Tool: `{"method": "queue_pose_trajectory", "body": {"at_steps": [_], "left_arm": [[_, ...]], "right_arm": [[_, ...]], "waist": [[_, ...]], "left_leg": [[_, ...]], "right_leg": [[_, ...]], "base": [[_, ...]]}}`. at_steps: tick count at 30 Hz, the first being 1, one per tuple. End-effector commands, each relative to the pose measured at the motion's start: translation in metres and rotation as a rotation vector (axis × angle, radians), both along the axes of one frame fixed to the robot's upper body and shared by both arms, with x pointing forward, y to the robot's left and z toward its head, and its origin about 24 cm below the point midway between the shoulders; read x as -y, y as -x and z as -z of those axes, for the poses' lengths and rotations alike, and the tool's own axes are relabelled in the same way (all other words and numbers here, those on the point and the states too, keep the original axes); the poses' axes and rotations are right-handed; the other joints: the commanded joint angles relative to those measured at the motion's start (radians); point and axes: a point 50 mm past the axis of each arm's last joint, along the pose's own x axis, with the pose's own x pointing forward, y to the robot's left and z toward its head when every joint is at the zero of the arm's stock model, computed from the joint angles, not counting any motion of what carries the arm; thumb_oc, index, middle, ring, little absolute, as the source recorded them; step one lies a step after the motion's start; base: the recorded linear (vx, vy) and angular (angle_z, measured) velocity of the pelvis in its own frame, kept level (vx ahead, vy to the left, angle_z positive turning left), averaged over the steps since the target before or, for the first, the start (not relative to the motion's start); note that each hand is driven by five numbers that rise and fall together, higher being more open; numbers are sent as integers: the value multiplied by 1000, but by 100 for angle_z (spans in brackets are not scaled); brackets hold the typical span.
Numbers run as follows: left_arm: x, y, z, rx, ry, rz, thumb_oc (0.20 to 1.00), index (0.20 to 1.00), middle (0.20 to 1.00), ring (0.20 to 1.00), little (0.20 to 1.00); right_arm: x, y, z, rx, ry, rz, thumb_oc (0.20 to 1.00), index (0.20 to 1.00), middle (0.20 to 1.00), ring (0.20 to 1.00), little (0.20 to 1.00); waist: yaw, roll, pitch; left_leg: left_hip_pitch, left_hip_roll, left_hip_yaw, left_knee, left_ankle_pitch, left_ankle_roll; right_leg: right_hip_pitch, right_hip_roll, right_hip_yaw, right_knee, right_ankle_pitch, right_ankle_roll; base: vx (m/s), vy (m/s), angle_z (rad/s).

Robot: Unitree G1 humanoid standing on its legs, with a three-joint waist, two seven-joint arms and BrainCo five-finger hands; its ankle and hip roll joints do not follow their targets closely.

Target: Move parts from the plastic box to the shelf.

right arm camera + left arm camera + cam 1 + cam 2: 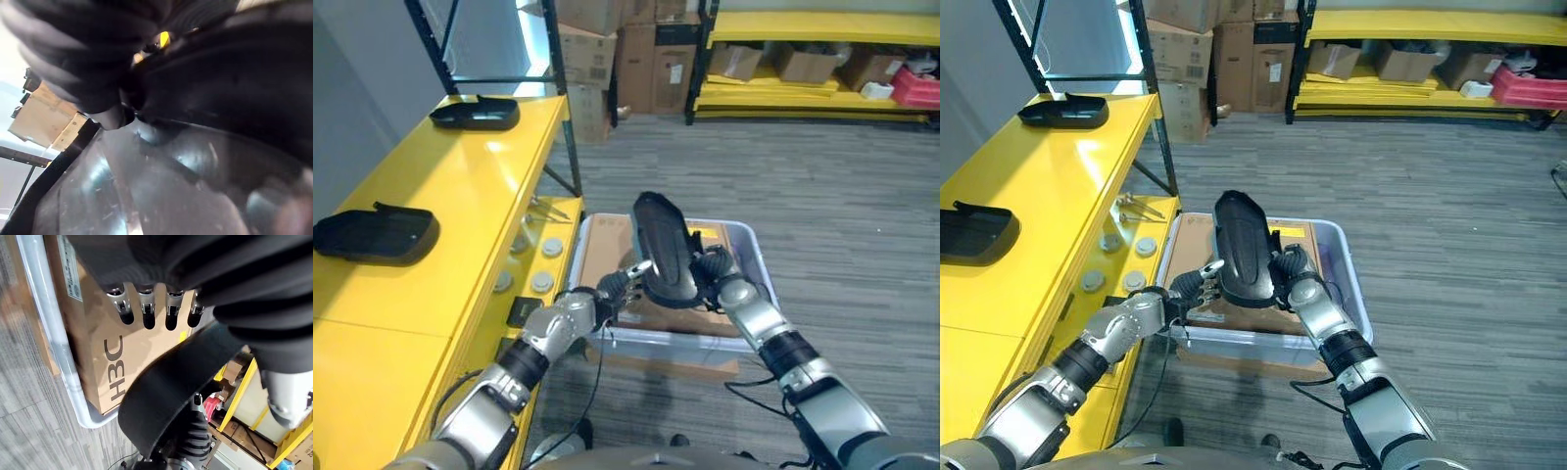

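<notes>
Black part [664,249] above plastic box [756,257]

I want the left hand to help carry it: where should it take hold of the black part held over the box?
Probably the long edge of the black part facing the left hand, coming from the robot's left: the part stands upright, and the right hand already covers its other edge.

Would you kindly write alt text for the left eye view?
The right hand lifts a black part above a plastic box on the floor; two more black parts lie on the yellow shelf.
</notes>
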Motion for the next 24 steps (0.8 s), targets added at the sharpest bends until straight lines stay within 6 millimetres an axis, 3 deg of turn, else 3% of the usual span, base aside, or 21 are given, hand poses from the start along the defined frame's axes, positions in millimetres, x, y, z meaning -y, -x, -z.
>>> {"method": "queue_pose_trajectory", "body": {"at_steps": [1,12,22,23,24], "left_arm": [[19,-6,-9,21,-16,25,1000,1000,1000,1000,1000],[45,-12,-33,108,55,37,1000,1000,1000,1000,1000],[52,-14,-60,275,58,80,1000,1000,1000,1000,1000],[51,-16,-66,328,36,89,752,752,752,752,752],[50,-18,-68,358,30,89,200,200,200,200,200]], "right_arm": [[-25,-25,-39,154,-23,-104,200,200,200,200,200],[-57,-25,-31,99,-31,-197,200,200,200,200,200],[-64,-26,-31,78,-25,-224,200,200,200,200,200],[-64,-26,-31,74,-24,-226,200,200,200,200,200],[-64,-26,-31,72,-24,-226,200,200,200,200,200]], "waist": [[44,-34,-56],[36,-32,-68],[37,-30,-71],[38,-29,-72],[39,-29,-73]], "left_leg": [[-26,37,20,14,-58,-6],[-16,45,35,11,-58,-14],[-6,42,30,4,-56,-17],[-4,42,31,2,-56,-18],[-4,42,30,2,-55,-18]], "right_leg": [[-11,-71,19,48,-51,94],[5,-80,2,35,-49,98],[16,-81,-13,36,-50,99],[18,-82,-16,35,-50,99],[18,-81,-16,36,-50,99]], "base": [[18,-4,-15],[23,-1,-7],[0,0,0],[0,0,0],[0,0,0]]}}
